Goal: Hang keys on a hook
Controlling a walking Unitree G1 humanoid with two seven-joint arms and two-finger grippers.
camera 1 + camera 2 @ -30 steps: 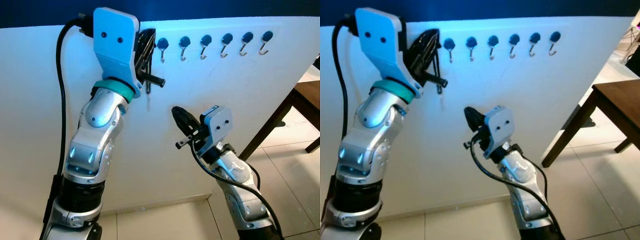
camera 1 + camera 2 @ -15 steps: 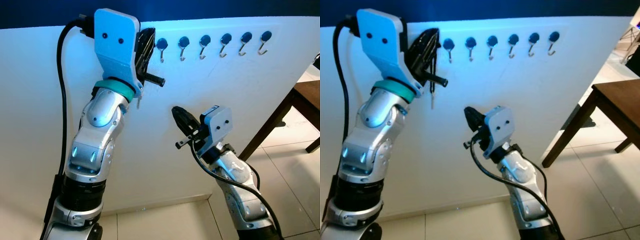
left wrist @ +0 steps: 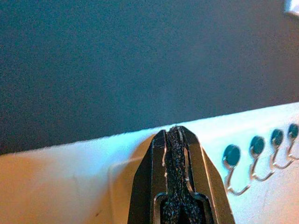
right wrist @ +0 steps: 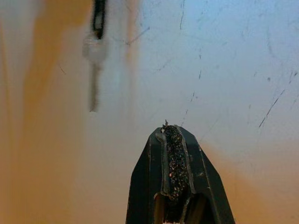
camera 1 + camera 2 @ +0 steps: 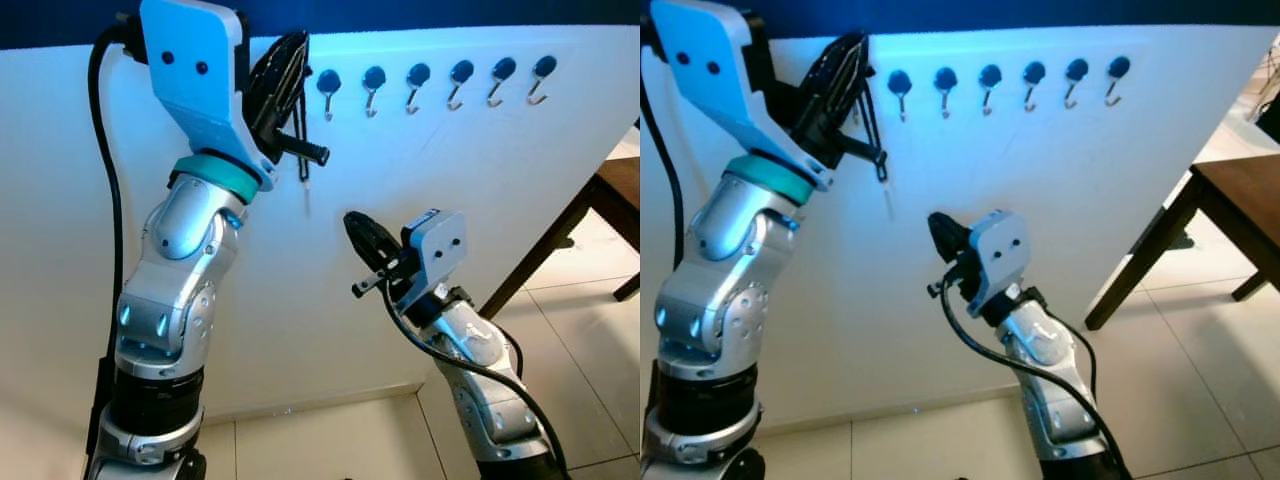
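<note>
Six hooks (image 5: 432, 84) line the top of the white wall (image 5: 470, 200), seemingly bare; open wall lies below them. A dark wooden table (image 5: 600, 215) crowds the robot's right.

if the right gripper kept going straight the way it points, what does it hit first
Probably the bare white wall panel: the right gripper aims at it, below the row of blue-capped metal hooks. The gap is hard to judge.

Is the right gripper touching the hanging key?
Apart. Left eye view shows white wall between the right gripper and the key hanging from the left gripper.
</note>
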